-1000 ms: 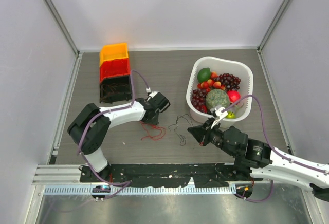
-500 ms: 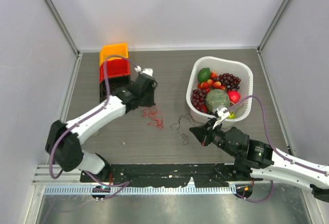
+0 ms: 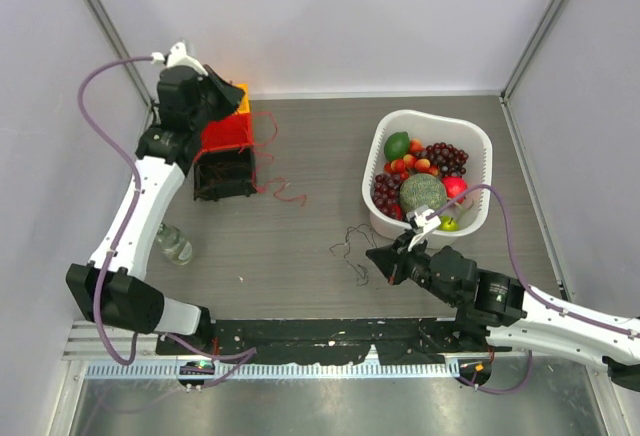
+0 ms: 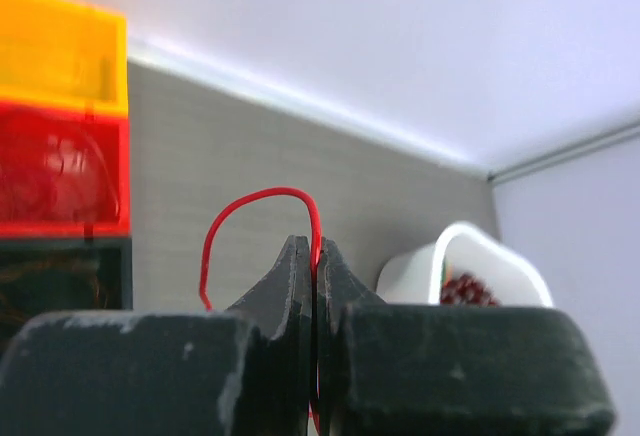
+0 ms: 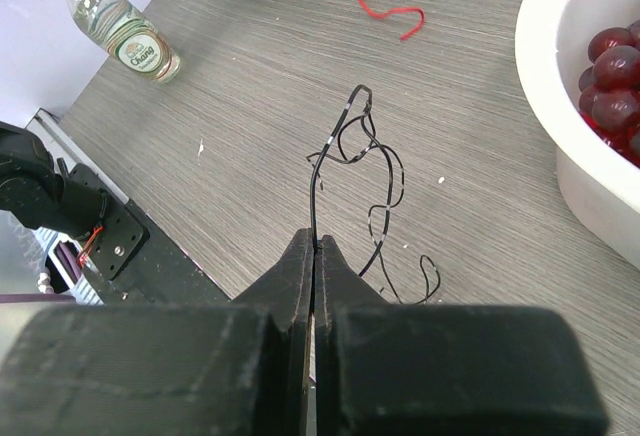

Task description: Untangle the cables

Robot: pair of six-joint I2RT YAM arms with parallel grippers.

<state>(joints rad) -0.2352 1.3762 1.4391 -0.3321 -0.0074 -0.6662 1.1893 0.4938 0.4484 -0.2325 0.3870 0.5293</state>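
Observation:
The cables lie apart as two strands. My left gripper [image 3: 228, 96] is raised over the stacked bins at the back left and is shut on the thin red wire [image 3: 284, 191], which trails from it down to the table. The left wrist view shows the red wire [image 4: 250, 199] looping up out of the closed left gripper [image 4: 316, 246]. My right gripper [image 3: 374, 256] is low at the centre and shut on one end of the dark wire [image 3: 350, 246]. In the right wrist view the dark wire [image 5: 385, 171] curls across the table from the right gripper [image 5: 316, 241].
Stacked orange, red and black bins [image 3: 224, 146] stand at the back left. A white basket [image 3: 440, 116] of fruit sits at the right, close to the right arm. A small glass bottle [image 3: 175, 246] stands at the left near the left arm.
My left arm has lifted and swung up and back-left to the bins, dragging the red wire away from the dark one. The bottle now shows. The right gripper has barely moved.

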